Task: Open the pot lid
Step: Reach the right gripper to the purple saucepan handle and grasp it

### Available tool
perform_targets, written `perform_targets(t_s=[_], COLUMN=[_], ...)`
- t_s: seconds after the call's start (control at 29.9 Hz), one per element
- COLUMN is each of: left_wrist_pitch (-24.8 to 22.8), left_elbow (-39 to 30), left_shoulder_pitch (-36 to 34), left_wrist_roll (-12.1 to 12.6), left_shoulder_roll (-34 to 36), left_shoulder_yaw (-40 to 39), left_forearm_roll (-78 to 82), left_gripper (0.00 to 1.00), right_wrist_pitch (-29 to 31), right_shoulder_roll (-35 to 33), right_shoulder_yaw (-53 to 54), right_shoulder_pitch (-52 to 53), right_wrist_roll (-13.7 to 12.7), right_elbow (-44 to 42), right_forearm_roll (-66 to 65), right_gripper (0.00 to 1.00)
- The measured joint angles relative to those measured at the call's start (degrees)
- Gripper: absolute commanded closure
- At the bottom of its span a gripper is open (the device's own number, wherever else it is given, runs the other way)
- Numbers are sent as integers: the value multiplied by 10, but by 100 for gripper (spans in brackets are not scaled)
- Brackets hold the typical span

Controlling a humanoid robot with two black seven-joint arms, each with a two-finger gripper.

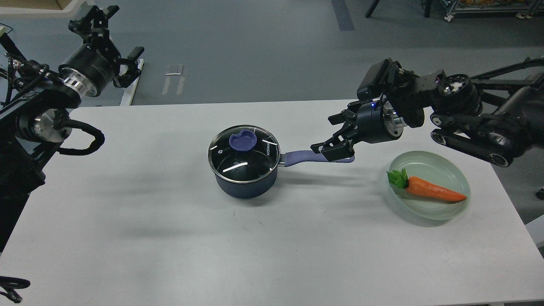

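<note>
The dark navy pot point(244, 187) stands in the middle of the white table point(170, 238). Its periwinkle handle point(301, 157) points right. The glass lid point(244, 153) with the blue knob point(242, 140) sits shut on the pot. My right gripper point(324, 135) is open, just above the far end of the handle; its lower finger hides part of that end. I cannot tell whether it touches the handle. My left gripper point(114, 36) is open and empty, raised beyond the table's far left corner.
A pale green glass dish point(459, 178) with a carrot point(433, 191) stands at the right, below my right forearm point(467, 114). The table's far edge runs just behind the pot. Grey floor lies beyond it.
</note>
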Motion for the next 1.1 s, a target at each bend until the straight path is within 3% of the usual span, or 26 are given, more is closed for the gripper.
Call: perform_targets(t_s=[0.67,1.1], left_wrist_pitch=[-1,0], left_elbow=[0,0], left_shoulder_pitch=[1,1], left_wrist_roll=[-1,-1], left_shoulder_roll=[1,3], left_shoulder_yaw=[0,0], left_forearm_roll=[12,13], left_gripper=[1,1], right_wrist_pitch=[-6,-2], right_shoulder_roll=[37,31], right_shoulder_yaw=[-7,-8], right_shoulder_pitch=[-44,-43], right_wrist_roll=[0,0], right_elbow=[-29,28], right_forearm_roll=[3,5], right_gripper=[5,19])
